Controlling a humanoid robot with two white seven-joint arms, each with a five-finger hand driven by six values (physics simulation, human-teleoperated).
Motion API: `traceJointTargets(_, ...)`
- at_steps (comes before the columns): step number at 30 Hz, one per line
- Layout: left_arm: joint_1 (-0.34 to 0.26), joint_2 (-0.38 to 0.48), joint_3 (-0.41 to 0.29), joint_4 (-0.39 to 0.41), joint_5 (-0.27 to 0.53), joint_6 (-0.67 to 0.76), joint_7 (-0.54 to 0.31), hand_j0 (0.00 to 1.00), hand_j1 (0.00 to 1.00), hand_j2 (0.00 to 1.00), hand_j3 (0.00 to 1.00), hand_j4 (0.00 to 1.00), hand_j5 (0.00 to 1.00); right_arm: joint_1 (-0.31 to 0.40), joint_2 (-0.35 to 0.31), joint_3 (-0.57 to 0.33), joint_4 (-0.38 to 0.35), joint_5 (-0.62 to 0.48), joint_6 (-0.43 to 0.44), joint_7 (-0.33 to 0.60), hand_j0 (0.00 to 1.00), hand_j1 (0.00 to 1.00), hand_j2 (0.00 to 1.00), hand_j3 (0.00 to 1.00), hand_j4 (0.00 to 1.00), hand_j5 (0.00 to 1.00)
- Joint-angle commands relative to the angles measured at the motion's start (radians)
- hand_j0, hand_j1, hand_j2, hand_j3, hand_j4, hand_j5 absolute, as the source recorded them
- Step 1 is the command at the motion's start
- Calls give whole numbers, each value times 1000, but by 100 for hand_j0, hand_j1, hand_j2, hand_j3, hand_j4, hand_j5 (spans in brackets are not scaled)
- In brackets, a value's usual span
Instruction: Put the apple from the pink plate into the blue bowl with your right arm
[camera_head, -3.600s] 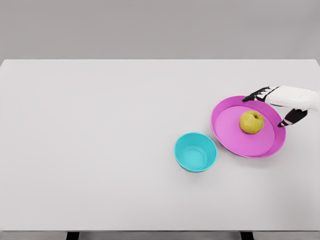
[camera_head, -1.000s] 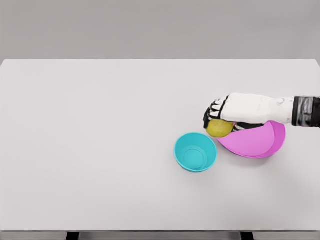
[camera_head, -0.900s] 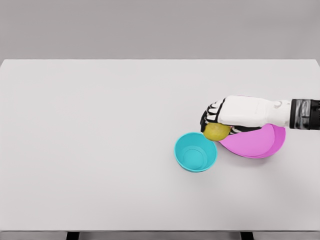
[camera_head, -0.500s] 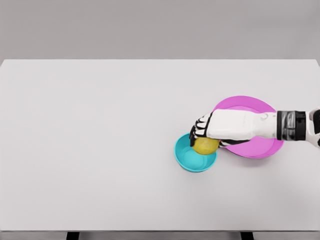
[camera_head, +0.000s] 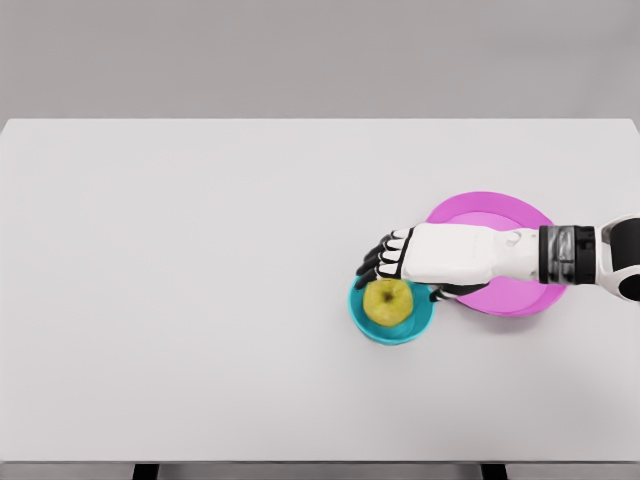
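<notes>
Table (camera_head: 200, 300): white, flat, filling most of the head view; a grey wall stands behind its far edge, and two dark legs show at the bottom edge.

Bowl (camera_head: 360, 318): blue-green, round, upright on the table, right of the middle. Its right rim is just beside the left edge of the plate; whether the two touch cannot be told, since the hand covers that spot.

Apple (camera_head: 388, 302): yellow-green, lying inside the bowl, stem hollow turned up toward the camera. It fills much of the bowl's inside (only a crescent of blue shows around it on the left and below).

Plate (camera_head: 500, 300): pink, round, lying flat on the table to the right of the bowl. The forearm crosses its middle, so only its far rim and its near part show. Nothing shows on its visible parts.

Right hand (camera_head: 440, 255): white with dark finger joints, its arm coming in from the right edge over the plate. The palm faces down and hangs over the bowl's far right rim. The fingers (camera_head: 378, 262) are spread and relaxed, reaching leftward past the bowl's far edge, and hold nothing. They lie above the apple's top side; no contact with the fruit can be made out. The thumb shows as a dark tip just right of the bowl.
</notes>
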Motion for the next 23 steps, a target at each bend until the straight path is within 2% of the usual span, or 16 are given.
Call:
traceJointTargets(1, 0, 0, 0, 0, 0, 0, 0, 100, 100, 100, 100, 100, 100, 0, 0, 0, 0, -6, 3, 0, 100, 100, 100, 100, 100, 100)
traceJointTargets(7, 0, 0, 0, 0, 0, 0, 0, 100, 100, 100, 100, 100, 100, -20, -11, -33, -5, -10, 3, 0, 100, 100, 100, 100, 100, 100)
traceJointTargets(9, 0, 0, 0, 0, 0, 0, 0, 100, 100, 100, 100, 100, 100, -5, -46, -228, 3, -18, 3, 0, 100, 100, 100, 100, 100, 100)
traceJointTargets(10, 0, 0, 0, 0, 0, 0, 0, 100, 100, 100, 100, 100, 100, -5, -66, -263, 18, -18, 3, 0, 100, 100, 100, 100, 100, 100)
traceJointTargets(12, 0, 0, 0, 0, 0, 0, 0, 100, 100, 100, 100, 100, 100, 5, -62, -319, 104, -12, 3, 0, 100, 100, 100, 100, 100, 100)
traceJointTargets(13, 0, 0, 0, 0, 0, 0, 0, 100, 100, 100, 100, 100, 100, 18, -59, -364, 149, -12, 3, 0, 100, 100, 100, 100, 100, 100)
traceJointTargets(14, 0, 0, 0, 0, 0, 0, 0, 100, 100, 100, 100, 100, 100, 69, -57, -423, 199, -12, 3, 0, 100, 100, 100, 100, 100, 100)
traceJointTargets(17, 0, 0, 0, 0, 0, 0, 0, 100, 100, 100, 100, 100, 100, 179, -57, -536, 245, -10, 3, 0, 100, 100, 100, 100, 100, 100)
traceJointTargets(19, 0, 0, 0, 0, 0, 0, 0, 100, 100, 100, 100, 100, 100, 189, -57, -553, 264, -10, 3, 0, 100, 100, 100, 100, 100, 100)
traceJointTargets(23, 0, 0, 0, 0, 0, 0, 0, 100, 100, 100, 100, 100, 100, 235, -49, -555, 255, -10, 3, 0, 100, 100, 100, 100, 100, 100)
